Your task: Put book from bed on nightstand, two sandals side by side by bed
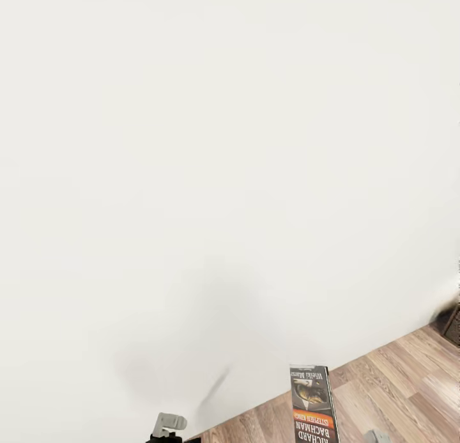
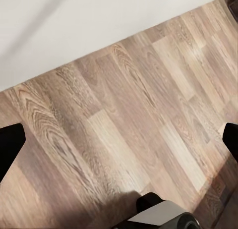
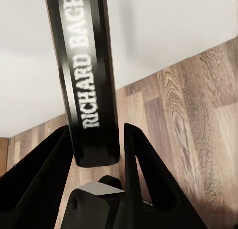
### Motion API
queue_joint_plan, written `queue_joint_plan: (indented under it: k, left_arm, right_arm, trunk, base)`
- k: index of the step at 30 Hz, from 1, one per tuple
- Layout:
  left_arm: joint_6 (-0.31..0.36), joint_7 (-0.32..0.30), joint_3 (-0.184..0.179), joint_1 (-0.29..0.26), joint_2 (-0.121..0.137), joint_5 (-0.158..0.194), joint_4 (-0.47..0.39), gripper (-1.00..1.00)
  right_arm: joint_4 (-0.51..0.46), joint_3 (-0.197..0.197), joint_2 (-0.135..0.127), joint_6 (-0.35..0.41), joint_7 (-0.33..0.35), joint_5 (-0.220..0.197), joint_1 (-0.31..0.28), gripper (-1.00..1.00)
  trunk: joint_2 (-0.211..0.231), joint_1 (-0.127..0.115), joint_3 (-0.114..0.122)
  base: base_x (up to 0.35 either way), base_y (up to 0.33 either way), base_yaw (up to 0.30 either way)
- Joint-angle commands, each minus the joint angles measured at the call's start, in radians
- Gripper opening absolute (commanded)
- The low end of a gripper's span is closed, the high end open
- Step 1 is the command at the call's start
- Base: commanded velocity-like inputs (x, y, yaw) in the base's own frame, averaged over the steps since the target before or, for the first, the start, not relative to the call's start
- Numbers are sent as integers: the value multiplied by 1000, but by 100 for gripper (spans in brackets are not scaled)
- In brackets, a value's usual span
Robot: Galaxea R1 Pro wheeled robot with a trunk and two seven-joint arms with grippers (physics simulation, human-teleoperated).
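White wall (image 1: 191, 142), plank floor (image 2: 124, 125) ahead; right hand (image 3: 96, 164) clamps book (image 3: 87, 75) (upright); left hand (image 2: 119, 140) wide.

The book (image 1: 313, 404) runs off the head view's lower edge, so its lower end and the grip on it are cut away there. Beside it, a grey part (image 1: 168, 424) and another grey scrap (image 1: 377, 436) are clipped by that same edge. Well apart from the book along the wall (image 1: 191, 142), a dark piece (image 1: 451, 321), perhaps furniture, is mostly cut off. In the right wrist view the book's spine (image 3: 89, 75) is truncated mid-title.
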Motion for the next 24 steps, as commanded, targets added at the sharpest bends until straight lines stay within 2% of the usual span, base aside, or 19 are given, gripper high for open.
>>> queue_joint_plan:
  k: [1,7,24]
  left_arm:
    - [-2,-4,7,-1,0,-4,1,100]
    - [-2,-4,7,-1,0,-4,1,100]
    - [-3,-4,7,-1,-2,-4,1,100]
  right_arm:
    - [-1,4,-1,11,2,-11,-1,-100]
    - [-1,4,-1,11,2,-11,-1,-100]
    - [-1,4,-1,11,2,-11,-1,-100]
  trunk:
    - [-1,1,-2]
    - [-1,1,-2]
    - [-1,1,-2]
  base:
    - [251,0,-166]
    - [79,0,-166]
    - [2,0,-166]
